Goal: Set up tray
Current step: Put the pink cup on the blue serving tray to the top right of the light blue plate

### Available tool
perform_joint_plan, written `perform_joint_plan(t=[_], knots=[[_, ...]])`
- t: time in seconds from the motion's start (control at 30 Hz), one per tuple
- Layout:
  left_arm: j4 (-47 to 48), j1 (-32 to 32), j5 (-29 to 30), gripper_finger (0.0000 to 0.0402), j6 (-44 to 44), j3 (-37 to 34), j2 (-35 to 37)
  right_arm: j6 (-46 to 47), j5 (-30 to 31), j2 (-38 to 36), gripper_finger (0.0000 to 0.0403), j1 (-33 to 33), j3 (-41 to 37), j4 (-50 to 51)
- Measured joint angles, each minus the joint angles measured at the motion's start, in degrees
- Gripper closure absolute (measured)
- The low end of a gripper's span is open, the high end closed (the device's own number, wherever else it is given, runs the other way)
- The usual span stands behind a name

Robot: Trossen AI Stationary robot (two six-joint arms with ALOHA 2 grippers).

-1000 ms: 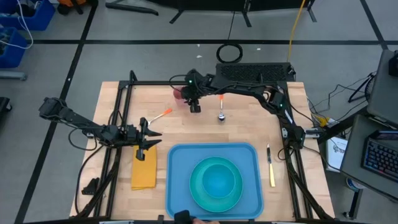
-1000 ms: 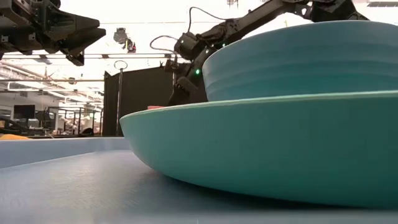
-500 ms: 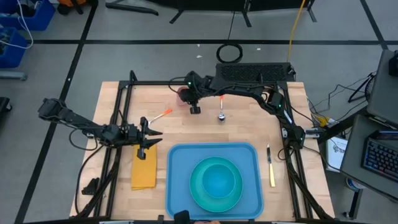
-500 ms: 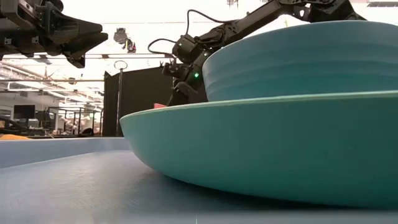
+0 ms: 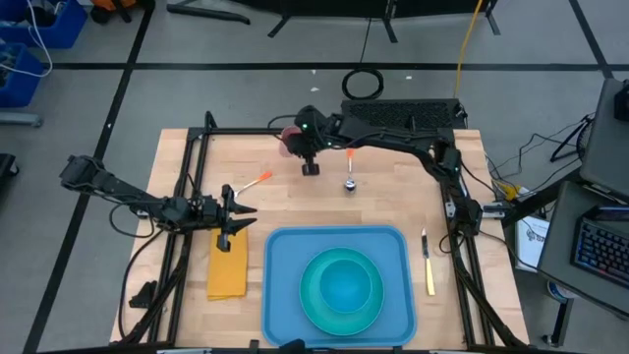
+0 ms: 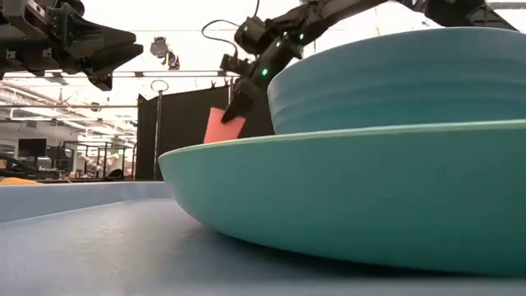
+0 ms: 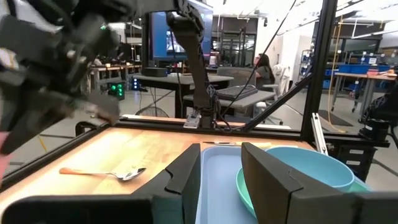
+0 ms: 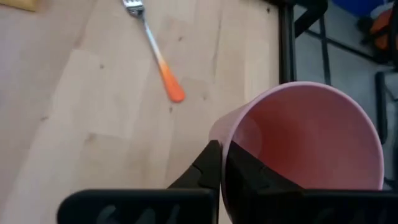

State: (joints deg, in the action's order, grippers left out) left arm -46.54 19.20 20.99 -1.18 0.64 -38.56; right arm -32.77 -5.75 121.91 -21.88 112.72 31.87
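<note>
High view: right pincer (image 5: 307,155), clamped on the pink cup's (image 5: 290,143) rim beyond the tray (image 5: 285,275), must next carry it trayward; left pincer (image 5: 233,217) waits open beside the tray.

I see a blue tray (image 5: 278,258) with a teal plate (image 5: 313,295) and bowl (image 5: 343,279), a yellow-orange napkin (image 5: 228,269), a pink cup (image 8: 308,140), an orange-handled fork (image 8: 154,52) and a pale wooden desk (image 5: 383,202).
</note>
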Motion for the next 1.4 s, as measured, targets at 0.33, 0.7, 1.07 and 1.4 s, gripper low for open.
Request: perform_joint_plan(t=[0.33,0.7,1.07,1.4], knots=[[0.1,0.0,0.0,0.0282,-0.4,0.0,0.0,7.0,9.1,-8.5,0.0402,3.9,-0.1,15.2],[0.2,0.0,0.0,0.0282,-1.0,0.0,0.0,18.5,8.9,-14.7,0.0402,8.9,-0.1,31.4],[0.7,0.0,0.0,0.0282,-2.5,0.0,0.0,25.3,14.1,-18.6,0.0403,15.7,-4.4,35.2],[1.4,0.0,0.0,0.0282,-2.8,0.0,0.0,35.3,14.2,-32.6,0.0403,20.2,-25.5,27.6]])
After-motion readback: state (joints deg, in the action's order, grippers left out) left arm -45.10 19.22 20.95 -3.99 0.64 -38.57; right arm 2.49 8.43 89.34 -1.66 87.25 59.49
